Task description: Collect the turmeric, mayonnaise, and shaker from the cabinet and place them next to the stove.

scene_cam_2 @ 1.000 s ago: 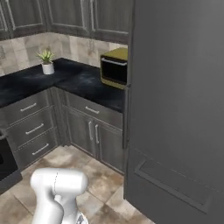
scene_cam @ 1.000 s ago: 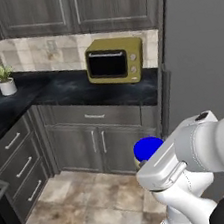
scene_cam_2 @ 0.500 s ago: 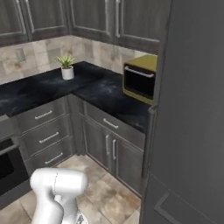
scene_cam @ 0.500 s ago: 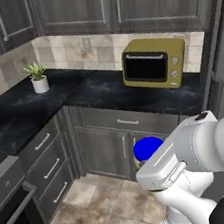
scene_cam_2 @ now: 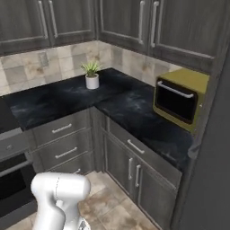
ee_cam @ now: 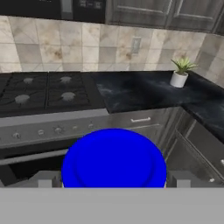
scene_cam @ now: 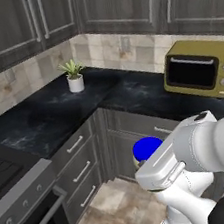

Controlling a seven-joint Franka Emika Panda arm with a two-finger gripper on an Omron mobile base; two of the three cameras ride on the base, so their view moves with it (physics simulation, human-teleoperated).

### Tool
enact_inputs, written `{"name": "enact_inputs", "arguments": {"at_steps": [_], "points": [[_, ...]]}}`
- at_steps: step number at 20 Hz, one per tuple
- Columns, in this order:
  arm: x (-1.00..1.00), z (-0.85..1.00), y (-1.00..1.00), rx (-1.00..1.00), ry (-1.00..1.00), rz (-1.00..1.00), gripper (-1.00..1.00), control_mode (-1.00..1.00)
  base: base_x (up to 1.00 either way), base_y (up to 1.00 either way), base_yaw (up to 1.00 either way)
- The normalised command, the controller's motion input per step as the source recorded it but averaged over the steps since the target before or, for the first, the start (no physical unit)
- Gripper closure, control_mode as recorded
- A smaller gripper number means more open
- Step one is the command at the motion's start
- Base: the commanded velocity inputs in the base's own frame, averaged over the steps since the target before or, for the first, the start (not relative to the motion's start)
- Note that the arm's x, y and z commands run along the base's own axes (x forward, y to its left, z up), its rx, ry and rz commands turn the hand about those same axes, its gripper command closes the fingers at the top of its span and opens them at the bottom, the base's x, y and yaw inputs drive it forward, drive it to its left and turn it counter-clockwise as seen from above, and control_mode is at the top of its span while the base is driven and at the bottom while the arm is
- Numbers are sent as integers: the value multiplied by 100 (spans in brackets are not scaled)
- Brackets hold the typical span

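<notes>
Mayonnaise (ee_cam: 113,159), stout, rigid, probably heavy and smooth-walled, clamped between wide-set gripper (ee_cam: 111,179) jaws just below blue lid; keep upright.

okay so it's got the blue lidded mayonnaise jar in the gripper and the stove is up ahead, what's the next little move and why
Probably roll the base a little closer to the stove. The mayonnaise jar sits low in the gripper, at about oven-front height, and the black countertop beside the burners lies beyond it. Lifting the jar to set it down comes after.
</notes>
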Motion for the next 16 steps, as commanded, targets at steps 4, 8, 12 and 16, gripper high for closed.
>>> {"name": "enact_inputs", "arguments": {"at_steps": [4, 8, 12, 16], "points": [[0, 0, 0, 0, 0, 0, 100, 100, 75, 12, 30], [0, 0, 0, 0, 0, 0, 100, 100, 76, 10, 30], [0, 0, 0, 0, 0, 0, 100, 100, 72, 5, 31], [0, 0, 0, 0, 0, 0, 100, 100, 67, 1, 32]]}}
